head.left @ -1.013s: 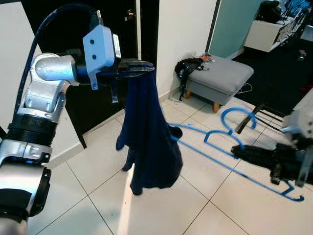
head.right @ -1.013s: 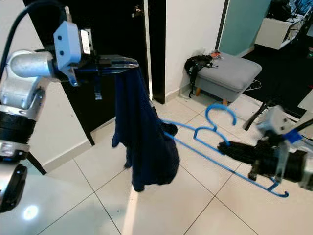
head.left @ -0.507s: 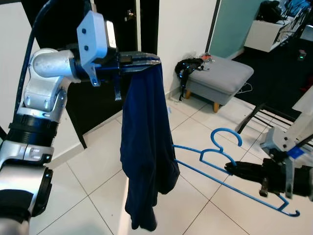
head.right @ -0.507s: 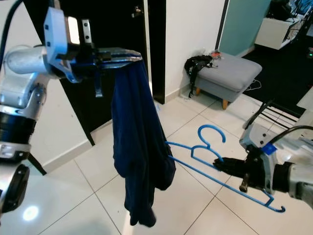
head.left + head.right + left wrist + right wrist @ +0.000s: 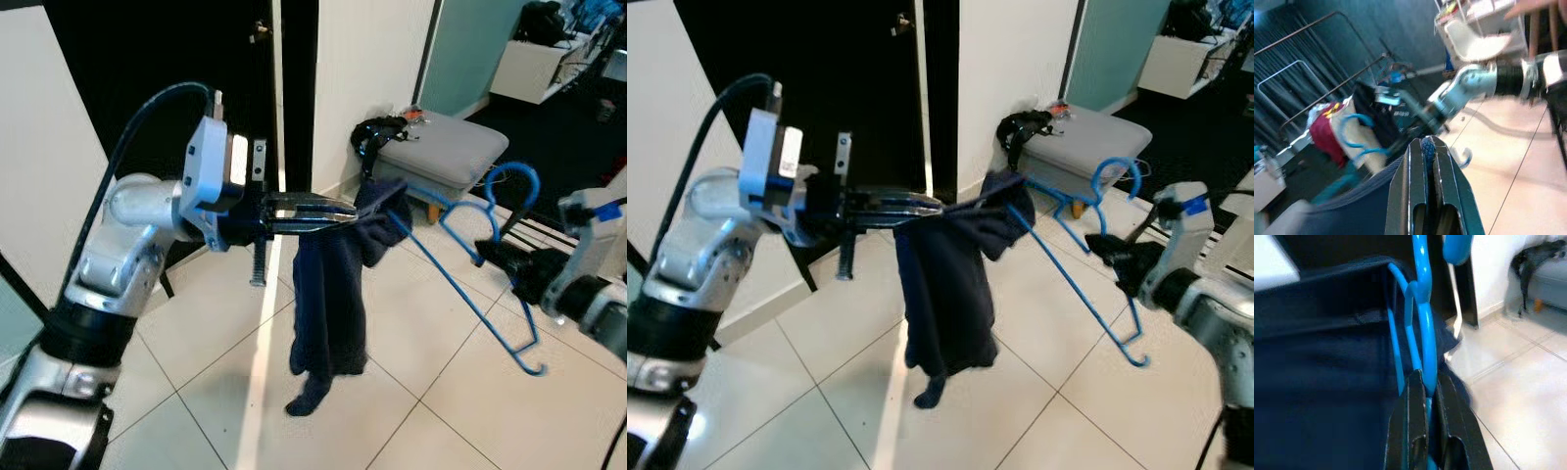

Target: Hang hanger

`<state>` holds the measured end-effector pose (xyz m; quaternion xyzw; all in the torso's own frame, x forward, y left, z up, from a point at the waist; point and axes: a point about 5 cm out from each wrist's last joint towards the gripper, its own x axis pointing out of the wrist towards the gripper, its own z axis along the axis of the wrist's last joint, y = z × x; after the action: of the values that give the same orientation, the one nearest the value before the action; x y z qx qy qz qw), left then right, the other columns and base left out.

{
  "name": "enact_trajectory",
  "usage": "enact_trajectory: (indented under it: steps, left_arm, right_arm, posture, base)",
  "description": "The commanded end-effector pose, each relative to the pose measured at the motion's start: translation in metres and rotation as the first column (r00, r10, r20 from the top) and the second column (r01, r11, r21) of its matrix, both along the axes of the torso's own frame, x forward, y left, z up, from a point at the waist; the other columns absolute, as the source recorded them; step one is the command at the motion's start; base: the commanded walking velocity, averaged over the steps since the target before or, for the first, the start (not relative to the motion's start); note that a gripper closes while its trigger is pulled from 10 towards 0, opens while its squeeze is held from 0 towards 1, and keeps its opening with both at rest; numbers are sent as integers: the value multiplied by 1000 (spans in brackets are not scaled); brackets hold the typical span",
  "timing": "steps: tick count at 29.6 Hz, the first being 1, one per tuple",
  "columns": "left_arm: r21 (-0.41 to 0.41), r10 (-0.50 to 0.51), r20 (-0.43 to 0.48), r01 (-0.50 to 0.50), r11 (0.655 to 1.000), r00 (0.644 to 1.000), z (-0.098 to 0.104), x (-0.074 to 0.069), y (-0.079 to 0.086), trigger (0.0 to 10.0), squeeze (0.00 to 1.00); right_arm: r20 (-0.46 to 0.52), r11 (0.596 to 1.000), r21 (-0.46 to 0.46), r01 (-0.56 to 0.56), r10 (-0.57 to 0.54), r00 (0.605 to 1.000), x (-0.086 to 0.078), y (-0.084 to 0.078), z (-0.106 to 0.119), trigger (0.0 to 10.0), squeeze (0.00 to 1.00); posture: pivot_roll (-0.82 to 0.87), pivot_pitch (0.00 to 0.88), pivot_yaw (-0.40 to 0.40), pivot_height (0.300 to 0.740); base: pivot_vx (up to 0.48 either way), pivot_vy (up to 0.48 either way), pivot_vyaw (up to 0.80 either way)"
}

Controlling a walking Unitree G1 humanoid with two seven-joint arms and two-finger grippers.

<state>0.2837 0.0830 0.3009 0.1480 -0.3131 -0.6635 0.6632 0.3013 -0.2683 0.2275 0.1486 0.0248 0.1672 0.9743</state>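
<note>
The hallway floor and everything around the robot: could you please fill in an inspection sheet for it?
Surface: pale tiled floor, glossy.
Job's things: blue hanger, one end pushed into a dark blue garment that hangs off the floor.
Clutter: black bag draped on a grey footstool.
Grippers: left gripper shut on the garment; right gripper shut on the hanger near its hook.
Cables: black cable looping over the left arm.
Surroundings: dark doorway, white wall.

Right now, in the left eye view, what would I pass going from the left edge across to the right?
Silver left arm → white camera box on its wrist → left tool pinching the dark blue garment → blue hanger → right tool gripping the hanger near its hook.
</note>
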Motion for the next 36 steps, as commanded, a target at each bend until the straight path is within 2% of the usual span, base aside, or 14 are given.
enact_trajectory:
  steps: [1,2,6,9,11,12,16,22,27,30,32,34,35,36]
  left_arm:
    - [-19,-46,12,46,999,999,-4,-8,-14,10000,0]
    - [-69,-28,-16,27,997,999,-9,-6,-25,10000,0]
    - [-109,-16,-32,13,994,999,-13,-6,-36,10000,0]
    - [-122,25,0,-25,992,1000,-21,-5,-54,10000,0]
    - [-122,25,0,-25,992,1000,-21,-5,-54,10000,0]
    - [-84,61,54,-56,995,997,-26,-4,-56,10000,0]
    - [-50,132,115,-127,991,985,-28,3,-49,10000,0]
    - [9,217,179,-223,975,960,-35,11,-37,10000,0]
    - [77,270,227,-294,953,936,-52,16,-32,10000,0]
    - [85,305,241,-333,939,921,-54,20,-26,10000,0]
    - [84,346,258,-378,922,902,-57,26,-18,10000,0]
    - [84,346,258,-378,922,902,-57,26,-18,10000,0]
    - [71,354,258,-383,921,899,-57,26,-17,10000,0]
    - [71,354,258,-383,921,899,-57,26,-17,10000,0]
  right_arm:
    - [44,993,87,86,-90,995,4,-7,9,10000,0]
    - [66,979,184,91,-105,992,10,-1,13,10000,0]
    - [56,960,261,99,-117,992,17,9,14,10000,0]
    - [32,930,365,33,-49,998,25,37,15,10000,0]
    - [32,930,365,33,-49,998,25,37,15,10000,0]
    - [32,923,384,-33,22,999,25,50,17,10000,0]
    - [32,908,401,-119,116,993,21,63,20,10000,0]
    - [60,872,467,-146,134,989,18,74,27,10000,0]
    - [250,796,522,-305,199,947,5,91,44,10000,0]
    - [293,761,559,-328,188,937,1,90,48,10000,0]
    - [366,675,650,-349,125,922,-3,83,58,10000,0]
    - [366,675,650,-349,125,922,-3,83,58,10000,0]
    - [371,619,705,-346,93,924,-3,81,60,10000,0]
    - [371,619,705,-346,93,924,-3,81,60,10000,0]
  posture:
    - [-61,48,-5,740]
    - [-58,43,-6,740]
    - [-58,42,-6,740]
    - [-61,41,-6,740]
    - [-61,41,-6,740]
    - [-64,42,-2,740]
    - [-63,46,1,740]
    - [-60,55,3,740]
    - [-55,59,-3,740]
    - [-55,60,-5,740]
    - [-56,62,-2,740]
    - [-56,62,-2,740]
    - [-57,62,-2,740]
    - [-57,62,-2,740]
  base:
    - [0,0,0]
    - [0,0,0]
    - [0,0,0]
    - [0,0,0]
    - [0,0,0]
    - [0,0,0]
    - [0,0,0]
    - [0,0,0]
    - [0,0,0]
    - [0,0,0]
    - [0,0,0]
    - [0,0,0]
    - [0,0,0]
    - [0,0,0]
